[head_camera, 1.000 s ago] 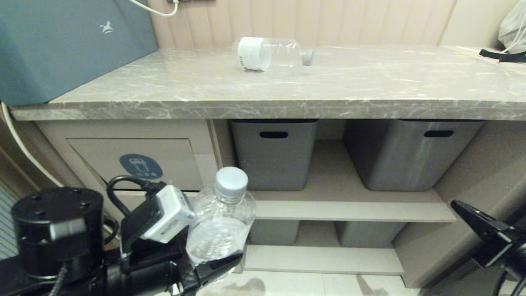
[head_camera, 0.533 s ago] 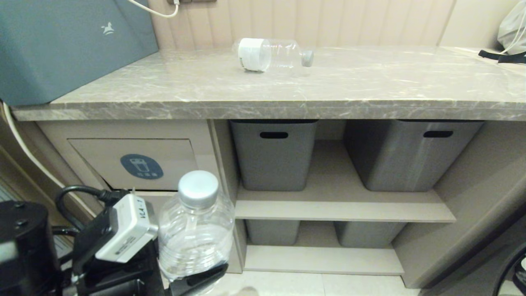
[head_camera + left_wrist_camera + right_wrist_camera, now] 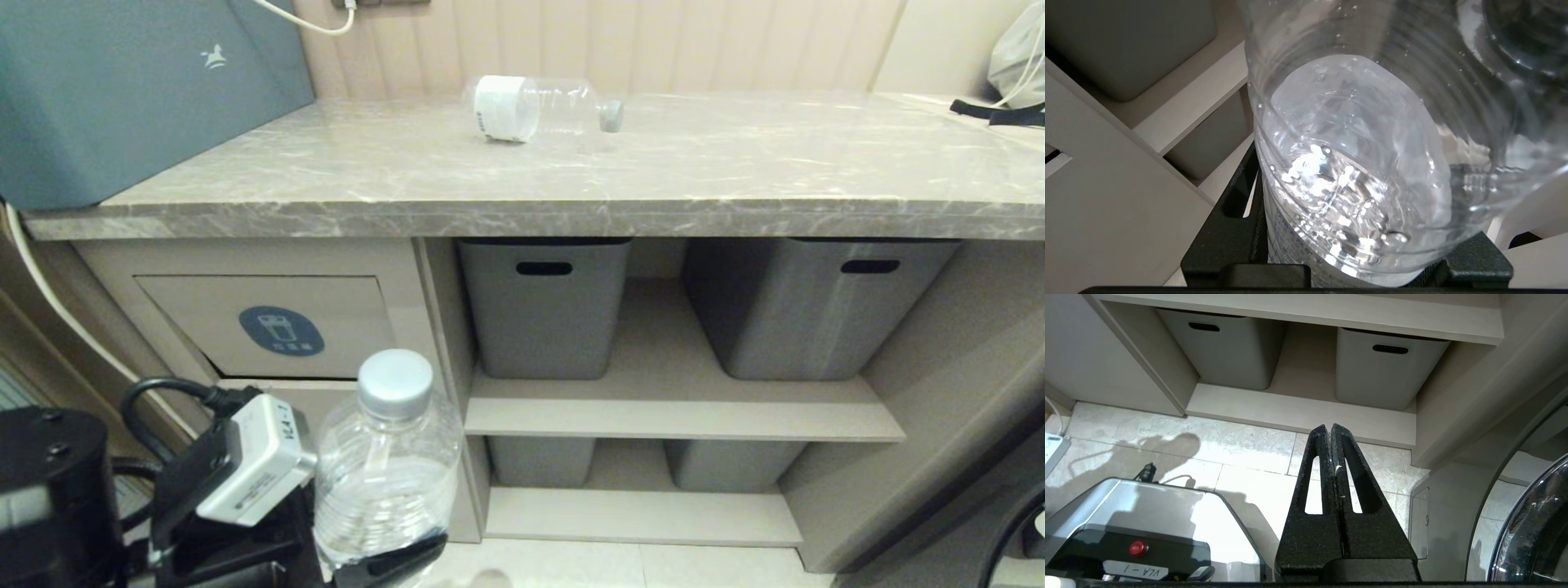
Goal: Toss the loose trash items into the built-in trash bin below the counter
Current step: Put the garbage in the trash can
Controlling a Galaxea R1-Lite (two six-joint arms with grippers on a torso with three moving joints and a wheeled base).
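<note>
My left gripper (image 3: 384, 563) is shut on a clear water bottle (image 3: 388, 465) with a grey cap, held upright low in front of the cabinet, just right of the trash bin flap (image 3: 265, 325) with its blue oval sticker. In the left wrist view the held bottle (image 3: 1355, 171) fills the picture between the black fingers (image 3: 1229, 228). A second bottle (image 3: 535, 107) with a white label lies on its side at the back of the counter (image 3: 571, 175). My right gripper (image 3: 1329, 428) is shut and empty, parked low over the floor.
Two grey tubs (image 3: 543, 306) (image 3: 816, 306) with slot handles stand on the shelf under the counter, with more below. A dark grey box (image 3: 122, 90) sits on the counter's left end. A black strap (image 3: 1000, 110) lies at the far right. The robot's base (image 3: 1139, 535) shows beneath the right arm.
The left gripper with the bottle moved left toward the bin flap, then dropped slightly. The right gripper sank out of the head view's lower right.
</note>
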